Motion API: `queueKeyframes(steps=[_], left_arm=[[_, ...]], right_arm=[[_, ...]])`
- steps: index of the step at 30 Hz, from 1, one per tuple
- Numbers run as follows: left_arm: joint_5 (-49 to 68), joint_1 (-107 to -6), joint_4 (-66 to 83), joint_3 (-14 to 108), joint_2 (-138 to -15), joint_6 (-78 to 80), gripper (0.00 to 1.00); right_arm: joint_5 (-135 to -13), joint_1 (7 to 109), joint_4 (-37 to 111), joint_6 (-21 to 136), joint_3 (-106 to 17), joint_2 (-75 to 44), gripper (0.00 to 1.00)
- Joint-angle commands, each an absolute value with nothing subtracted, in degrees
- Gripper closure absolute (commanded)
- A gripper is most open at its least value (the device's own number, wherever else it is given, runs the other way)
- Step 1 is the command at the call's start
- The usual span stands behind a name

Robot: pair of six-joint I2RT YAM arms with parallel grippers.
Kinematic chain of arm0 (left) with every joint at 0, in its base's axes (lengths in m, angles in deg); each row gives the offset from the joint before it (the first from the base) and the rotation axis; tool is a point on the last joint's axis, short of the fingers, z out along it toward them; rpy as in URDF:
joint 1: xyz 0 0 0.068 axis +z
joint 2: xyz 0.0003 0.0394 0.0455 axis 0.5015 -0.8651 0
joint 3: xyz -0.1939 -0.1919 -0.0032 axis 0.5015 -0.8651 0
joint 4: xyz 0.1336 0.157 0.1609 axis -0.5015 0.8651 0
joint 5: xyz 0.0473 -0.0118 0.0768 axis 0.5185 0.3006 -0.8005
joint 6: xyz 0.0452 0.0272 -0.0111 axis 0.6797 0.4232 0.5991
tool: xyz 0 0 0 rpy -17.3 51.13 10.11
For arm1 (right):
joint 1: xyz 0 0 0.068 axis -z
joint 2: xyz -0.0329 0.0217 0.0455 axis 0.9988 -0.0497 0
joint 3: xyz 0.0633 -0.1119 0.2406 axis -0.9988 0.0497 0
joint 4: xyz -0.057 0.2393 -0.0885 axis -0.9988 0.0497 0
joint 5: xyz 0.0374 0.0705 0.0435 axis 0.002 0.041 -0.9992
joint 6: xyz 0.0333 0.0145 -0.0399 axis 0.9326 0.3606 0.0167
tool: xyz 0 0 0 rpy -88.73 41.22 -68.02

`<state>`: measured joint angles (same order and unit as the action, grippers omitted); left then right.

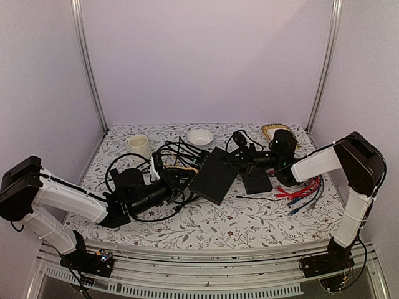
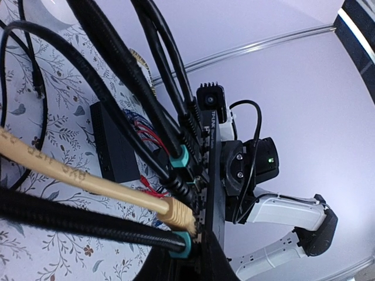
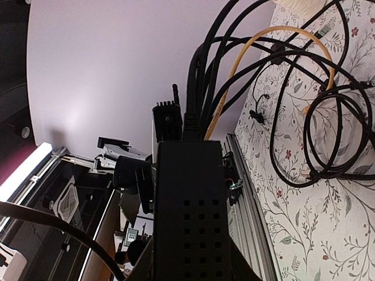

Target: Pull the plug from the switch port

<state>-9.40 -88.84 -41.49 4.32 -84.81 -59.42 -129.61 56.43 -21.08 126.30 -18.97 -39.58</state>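
Holding the switch [image 1: 215, 175] near mid-frame in the top view, the right hand [image 1: 244, 158] looks clamped narrowly on its upper-right end. The left hand [image 1: 179, 180] is almost closed at the port edge and seems to pinch the teal-booted plug [image 2: 180, 243], low centre in its wrist view, just under a yellow cable [image 2: 88, 178]. The box should be rigid and fairly light. The plug is probably hard plastic held by a latch, on a springy cord. Best taken by the plug body, not the cord, and drawn straight out.
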Motion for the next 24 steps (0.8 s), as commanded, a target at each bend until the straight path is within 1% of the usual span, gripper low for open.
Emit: queueKeyframes(steps=[1, 6, 15, 20, 24], left_arm=[[-23.3, -87.0, -46.7, 1.0, -83.8, -59.6, 1.00], [-24.8, -87.5, -52.0, -1.0, -85.3, -59.6, 1.00], [-27.4, -87.9, -55.0, -3.0, -85.6, -58.2, 1.00], [-29.6, -88.5, -54.3, -3.4, -84.2, -55.8, 1.00], [-31.3, -89.0, -50.5, -2.4, -82.5, -52.8, 1.00]], right_arm=[[-133.8, 58.4, -30.5, 129.3, -17.4, -37.7, 0.98], [-134.0, 58.6, -35.1, 133.5, -16.3, -38.8, 0.99], [-134.4, 58.7, -34.8, 134.3, -16.3, -38.6, 0.98], [-134.3, 59.1, -33.8, 134.1, -16.1, -38.4, 0.98], [-133.8, 59.4, -30.6, 132.4, -16.1, -37.3, 0.98]])
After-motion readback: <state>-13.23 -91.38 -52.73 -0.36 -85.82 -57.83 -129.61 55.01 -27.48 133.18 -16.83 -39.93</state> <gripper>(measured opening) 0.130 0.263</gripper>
